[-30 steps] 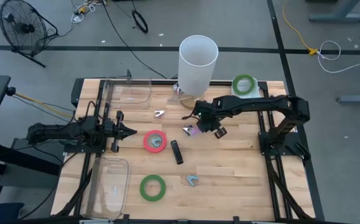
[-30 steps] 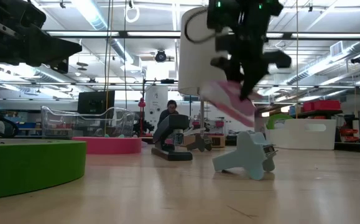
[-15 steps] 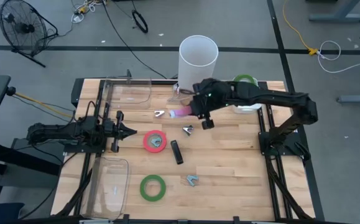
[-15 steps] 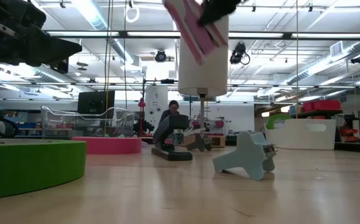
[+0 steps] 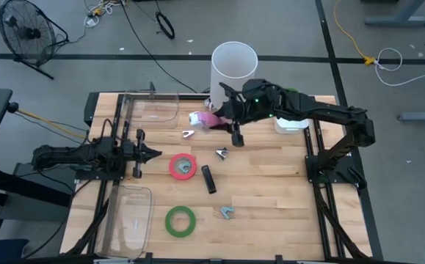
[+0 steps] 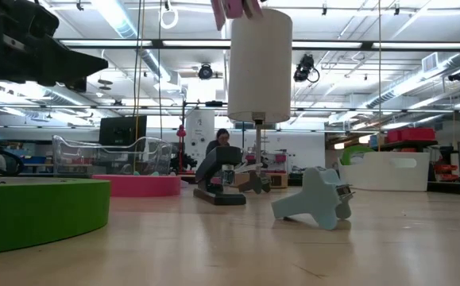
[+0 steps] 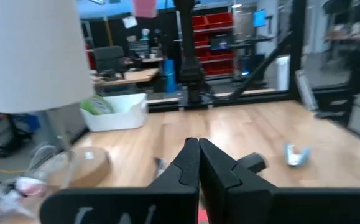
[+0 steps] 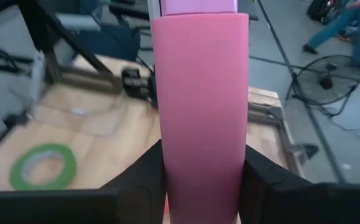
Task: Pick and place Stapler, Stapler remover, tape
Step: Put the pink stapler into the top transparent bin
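Raised from the middle of the wooden table (image 5: 271,191), the right end effector (image 5: 213,119) (clamped on the pink plastic stapler (image 5: 202,120)) hangs beside the tall white cylinder (image 5: 233,73), while the left end effector (image 5: 155,153) waits pinched together near the red tape ring (image 5: 183,166).

Pink stapler (image 6: 231,8) cut off, apparently, at top.

I see grey concrete floor (image 5: 65,29) around the pale wooden worktop (image 5: 271,198), a black floor fan (image 5: 25,33), trailing black cables (image 5: 142,40), red storage bins (image 7: 223,31) and long ceiling strip lights (image 6: 126,20).
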Controlling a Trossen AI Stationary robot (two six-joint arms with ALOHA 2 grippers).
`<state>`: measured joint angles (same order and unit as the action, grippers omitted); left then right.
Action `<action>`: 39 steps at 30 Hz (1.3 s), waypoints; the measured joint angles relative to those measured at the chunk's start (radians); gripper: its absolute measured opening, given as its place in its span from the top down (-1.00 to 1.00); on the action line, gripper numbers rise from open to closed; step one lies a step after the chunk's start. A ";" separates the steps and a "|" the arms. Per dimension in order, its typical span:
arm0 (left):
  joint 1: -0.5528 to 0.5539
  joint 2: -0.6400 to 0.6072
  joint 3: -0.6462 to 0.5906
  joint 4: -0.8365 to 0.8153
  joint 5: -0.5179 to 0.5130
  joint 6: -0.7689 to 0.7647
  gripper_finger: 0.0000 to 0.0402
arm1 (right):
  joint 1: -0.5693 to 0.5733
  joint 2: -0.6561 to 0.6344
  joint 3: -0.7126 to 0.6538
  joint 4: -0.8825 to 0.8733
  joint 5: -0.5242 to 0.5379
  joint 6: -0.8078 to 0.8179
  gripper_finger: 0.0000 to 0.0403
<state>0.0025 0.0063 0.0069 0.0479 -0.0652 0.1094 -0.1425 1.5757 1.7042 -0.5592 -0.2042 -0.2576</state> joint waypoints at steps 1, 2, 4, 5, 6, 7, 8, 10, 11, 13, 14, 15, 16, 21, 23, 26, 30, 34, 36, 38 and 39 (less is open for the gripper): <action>0.000 0.000 0.000 0.000 -0.010 0.010 0.99 | 0.000 0.000 0.000 0.011 -0.007 0.020 0.35; 0.000 0.000 0.000 0.000 -0.013 0.011 0.99 | 0.000 0.000 0.000 0.026 -0.009 0.039 0.35; 0.000 0.000 0.000 0.000 -0.013 0.007 0.99 | 0.000 0.000 0.000 0.048 -0.017 0.068 0.35; 0.000 0.000 0.000 0.005 -0.016 0.011 0.99 | 0.000 0.000 0.000 0.059 -0.017 0.077 0.35; 0.000 0.000 0.000 0.018 -0.025 0.013 0.99 | 0.000 0.000 0.000 0.071 -0.017 0.085 0.35; 0.000 0.000 0.000 0.038 -0.028 0.000 0.99 | 0.000 0.000 0.000 0.085 -0.017 0.093 0.35; 0.000 0.000 0.000 0.063 -0.023 -0.035 0.99 | 0.000 0.000 0.000 0.100 -0.016 0.099 0.35; 0.000 0.000 0.000 0.130 -0.022 -0.099 0.99 | 0.000 0.000 0.000 0.124 -0.015 0.116 0.35; 0.000 0.000 0.000 0.169 -0.025 -0.129 0.99 | 0.000 0.000 0.000 0.136 -0.015 0.124 0.35; 0.000 0.000 0.000 0.243 -0.027 -0.182 0.99 | 0.000 0.000 0.000 0.156 -0.014 0.133 0.35; 0.000 0.000 0.000 0.282 -0.022 -0.212 0.99 | -0.001 0.000 0.000 0.165 -0.014 0.141 0.35; 0.000 0.000 0.000 0.323 -0.018 -0.231 0.99 | -0.001 0.000 0.000 0.174 -0.012 0.146 0.35; 0.000 0.000 0.000 0.358 -0.017 -0.234 0.99 | 0.000 0.000 0.000 0.179 -0.003 0.146 0.35; 0.000 0.000 0.000 0.494 0.015 -0.305 0.99 | 0.000 0.001 0.000 0.181 0.039 0.165 0.35; 0.000 0.000 0.000 0.540 0.017 -0.340 0.99 | -0.001 0.001 0.000 0.181 0.039 0.178 0.35; 0.000 0.000 0.004 0.567 0.004 -0.408 0.99 | -0.001 0.001 0.000 0.183 0.039 0.182 0.35; 0.000 0.012 0.056 0.505 -0.019 -0.416 0.93 | 0.000 0.001 0.000 0.197 0.039 0.196 0.35; 0.000 0.069 0.138 0.441 -0.079 -0.394 0.67 | 0.000 0.001 0.000 0.201 0.039 0.198 0.35; 0.000 0.110 0.186 0.419 -0.094 -0.379 0.49 | 0.000 0.001 0.000 0.202 0.039 0.198 0.35; 0.000 0.156 0.233 0.388 -0.105 -0.378 0.29 | -0.001 0.001 0.000 0.201 0.039 0.198 0.35; 0.000 0.178 0.253 0.370 -0.109 -0.379 0.19 | -0.001 0.001 0.000 0.201 0.039 0.198 0.35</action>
<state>0.0025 0.1845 0.2598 0.4183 -0.1742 -0.2695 -0.1432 1.5764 1.7046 -0.3580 -0.1650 -0.0601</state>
